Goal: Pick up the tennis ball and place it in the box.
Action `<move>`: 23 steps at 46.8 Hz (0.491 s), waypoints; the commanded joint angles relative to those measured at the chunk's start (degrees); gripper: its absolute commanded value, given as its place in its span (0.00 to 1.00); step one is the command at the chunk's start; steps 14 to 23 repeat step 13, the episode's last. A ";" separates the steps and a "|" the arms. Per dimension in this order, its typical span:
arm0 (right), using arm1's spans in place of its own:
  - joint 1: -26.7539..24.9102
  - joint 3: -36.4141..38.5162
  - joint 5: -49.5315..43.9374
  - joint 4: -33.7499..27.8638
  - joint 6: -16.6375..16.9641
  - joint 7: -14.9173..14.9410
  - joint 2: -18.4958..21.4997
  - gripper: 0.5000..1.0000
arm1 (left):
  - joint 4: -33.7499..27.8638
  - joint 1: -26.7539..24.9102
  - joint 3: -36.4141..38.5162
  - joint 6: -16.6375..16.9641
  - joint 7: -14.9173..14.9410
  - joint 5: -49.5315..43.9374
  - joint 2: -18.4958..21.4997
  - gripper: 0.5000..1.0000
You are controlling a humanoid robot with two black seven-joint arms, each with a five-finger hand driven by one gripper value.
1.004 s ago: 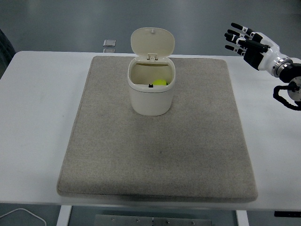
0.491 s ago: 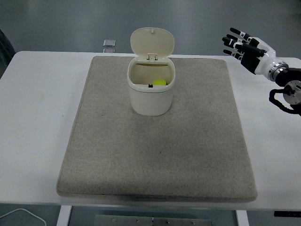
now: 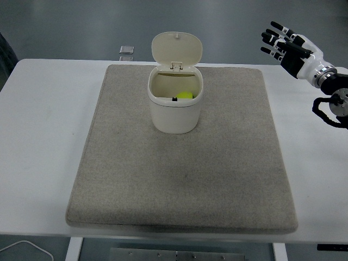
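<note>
A small cream box (image 3: 174, 103) with rounded corners, standing upright on the far middle of a big grey mat (image 3: 182, 152). Lid (image 3: 176, 50) flipped up and leaning back on its hinge, so the inside easy to see. Down in the box, near the right wall, the yellow-green tennis ball (image 3: 186, 95), only its top showing over the rim. Beside it on the left, a tiny dark thing, too small to tell.

Under the mat, a white table (image 3: 46, 141), wide and plain. A little flat silvery thing (image 3: 126, 50) at the far edge, well apart from the box. Down at the near left corner, a bit of white cable (image 3: 24, 247). Behind the table, a dull grey-blue floor.

Up at the right, the right hand (image 3: 288, 49), black fingers (image 3: 270, 38) spread wide and pointing left, holding nothing, well apart from the box and above the table's far right corner. White and black wrist behind it.

No words or labels big enough to read anywhere.
</note>
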 commanded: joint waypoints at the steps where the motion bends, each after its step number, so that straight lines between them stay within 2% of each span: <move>1: -0.56 0.27 -0.36 0.01 0.01 -0.09 -0.06 0.85 | 0.07 -0.01 0.07 -0.02 0.00 0.01 0.00 0.98; 23: -0.64 0.62 -0.71 0.18 0.10 -0.09 -0.06 0.85 | -0.02 -0.01 -0.02 0.06 0.00 0.01 0.00 0.98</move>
